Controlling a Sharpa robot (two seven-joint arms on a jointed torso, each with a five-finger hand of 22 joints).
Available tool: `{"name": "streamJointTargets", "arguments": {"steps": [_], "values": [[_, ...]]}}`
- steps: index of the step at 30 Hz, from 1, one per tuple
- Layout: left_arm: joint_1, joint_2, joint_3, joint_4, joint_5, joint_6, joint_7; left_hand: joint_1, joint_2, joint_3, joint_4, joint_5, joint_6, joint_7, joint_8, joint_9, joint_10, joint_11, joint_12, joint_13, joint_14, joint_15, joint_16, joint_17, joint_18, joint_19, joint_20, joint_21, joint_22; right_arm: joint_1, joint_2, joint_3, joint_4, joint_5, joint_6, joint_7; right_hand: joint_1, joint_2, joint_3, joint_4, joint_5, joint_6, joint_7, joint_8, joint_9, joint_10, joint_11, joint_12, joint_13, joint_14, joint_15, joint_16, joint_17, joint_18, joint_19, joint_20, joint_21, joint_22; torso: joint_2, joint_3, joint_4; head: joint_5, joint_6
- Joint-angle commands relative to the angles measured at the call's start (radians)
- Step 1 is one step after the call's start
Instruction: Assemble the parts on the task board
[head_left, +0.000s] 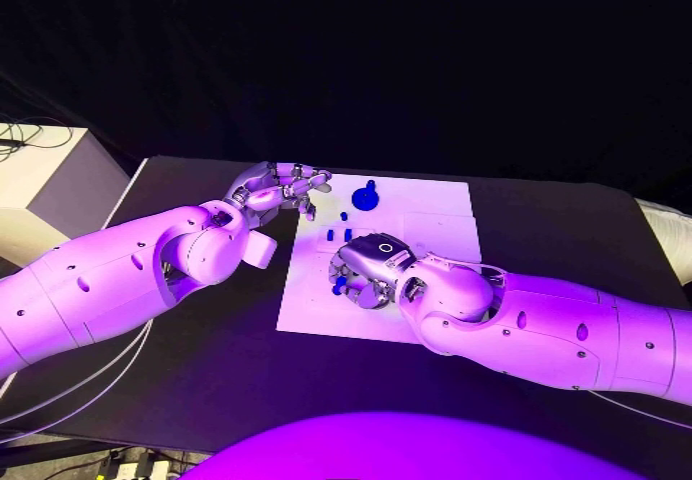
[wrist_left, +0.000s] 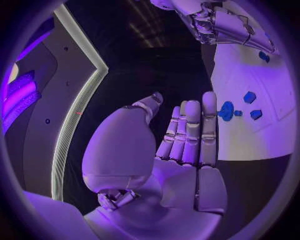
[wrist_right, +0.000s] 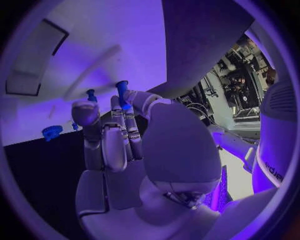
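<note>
Nearest us, our right hand (head_left: 369, 272) sits low over the task board (head_left: 433, 215) — its fingers curled around a small blue peg (wrist_right: 122, 91), pinched upright. Two short blue parts (head_left: 338, 235) stand just beyond it on the board. Farther off, our left hand (head_left: 277, 190) hovers at the board's far left corner over the black tabletop (head_left: 216, 340), fingers straight, side by side, holding nothing — a larger round blue part (head_left: 366, 196) lies just beside it.

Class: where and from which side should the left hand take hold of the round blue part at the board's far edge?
Probably by its rim or the knob standing up from it, from above: the round blue part lies flat on the task board, and both its edge and its knob offer opposing faces. The open left hand is beside it.
</note>
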Motion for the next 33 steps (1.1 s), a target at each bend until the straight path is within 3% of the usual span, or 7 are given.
{"name": "streamJointTargets", "arguments": {"steps": [1,12,30,33], "values": [[0.0,0.002,0.001,0.003,0.005,0.017,0.005,0.011,-0.003,-0.005,-0.003,0.004,-0.003,-0.002,0.005,0.001,-0.008,-0.002,0.005,0.001,-0.006,-0.002,-0.003,-0.001,0.015,-0.008,0.0,-0.007,-0.001,-0.003,0.001,-0.003,-0.004,-0.011,0.019,0.011,-0.025,-0.015,-0.006,-0.01,0.002,-0.012,0.006,-0.001,0.002,0.028,-0.034,-0.012,-0.002,0.029,-0.001,0.001,0.0,-0.015,-0.008,0.001,-0.005,0.002,0.0,-0.0003,-0.0001,0.0,0.0],[0.0,0.002,0.001,0.001,0.005,0.023,0.002,0.013,-0.001,-0.01,0.002,0.004,-0.005,-0.002,0.008,0.002,-0.012,-0.002,0.01,0.002,-0.006,-0.002,-0.002,-0.003,0.015,-0.008,0.001,-0.008,-0.002,-0.003,-0.001,-0.005,-0.005,0.014,0.01,0.04,-0.087,-0.088,-0.048,-0.006,0.01,-0.082,0.025,-0.046,-0.014,-0.047,-0.008,-0.061,-0.009,0.029,0.023,0.006,0.002,-0.015,-0.013,0.022,-0.01,0.009,-0.001,0.0013,-0.0009,0.0,0.0],[0.0,0.002,0.001,0.0,0.002,0.044,-0.012,0.012,-0.002,-0.013,0.005,0.004,-0.008,-0.002,0.009,0.001,-0.016,-0.001,0.01,0.002,-0.007,-0.002,-0.002,-0.004,0.015,-0.008,0.001,-0.009,-0.002,-0.004,-0.007,-0.005,-0.004,0.03,-0.075,0.038,-0.069,-0.085,-0.11,-0.012,0.004,-0.113,0.034,-0.072,-0.026,-0.146,0.006,-0.052,-0.01,0.011,0.034,-0.023,-0.056,-0.001,-0.044,0.035,-0.085,-0.054,0.0,0.0013,-0.0009,-0.003,-0.001],[0.0,0.002,0.001,0.0,0.001,0.046,-0.013,0.012,-0.002,-0.013,0.005,0.004,-0.008,-0.002,0.009,0.001,-0.016,-0.001,0.01,0.002,-0.007,-0.002,-0.002,-0.004,0.015,-0.008,0.001,-0.009,-0.002,-0.004,-0.007,-0.005,-0.004,0.033,-0.086,0.036,-0.051,-0.073,-0.163,-0.008,0.008,-0.125,0.037,-0.083,-0.033,-0.189,0.01,-0.047,-0.009,0.005,0.037,-0.036,-0.079,0.007,-0.062,0.038,-0.135,-0.096,0.0,0.0013,-0.0009,-0.004,0.0]]}}
